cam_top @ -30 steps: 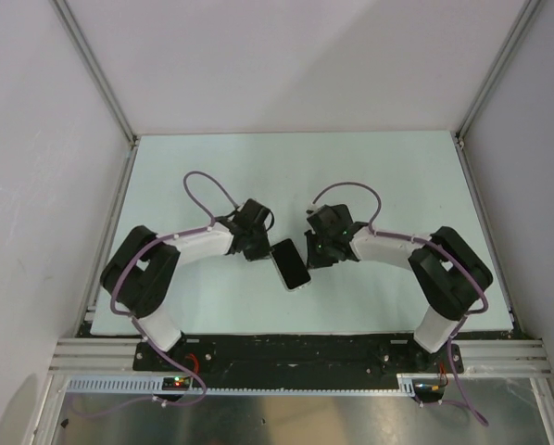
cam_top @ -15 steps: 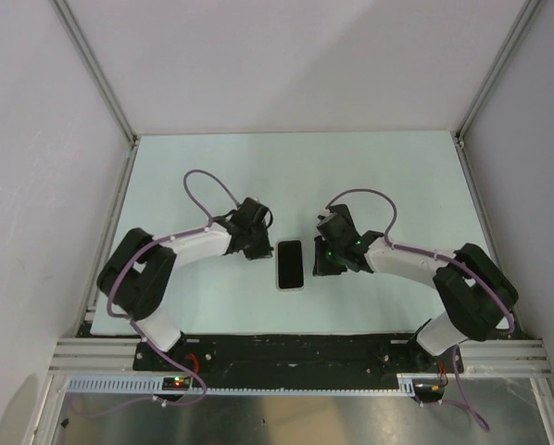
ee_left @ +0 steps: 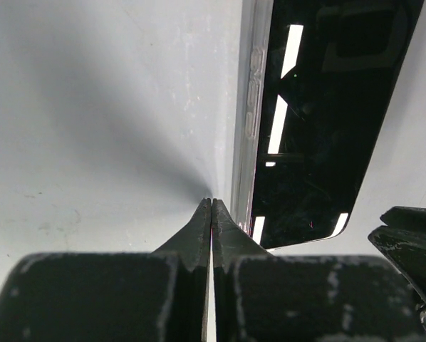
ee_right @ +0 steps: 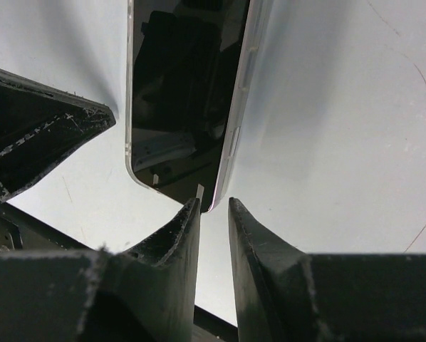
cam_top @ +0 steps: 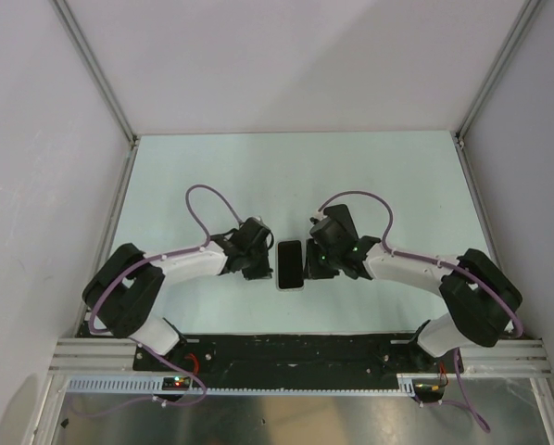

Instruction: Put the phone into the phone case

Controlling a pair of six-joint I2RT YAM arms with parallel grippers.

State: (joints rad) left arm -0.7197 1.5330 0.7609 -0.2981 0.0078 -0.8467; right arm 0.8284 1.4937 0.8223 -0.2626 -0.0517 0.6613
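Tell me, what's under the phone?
A clear case rim peeks out around the phone, on the pale table. Whatever lies directly beneath is covered by the phone.

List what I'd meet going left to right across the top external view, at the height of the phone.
left arm → left gripper → phone → right gripper → right arm, all over the pale green table.

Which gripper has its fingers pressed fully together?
The left gripper: its fingers meet with no gap, beside the phone. The right gripper shows a narrow gap between its fingers.
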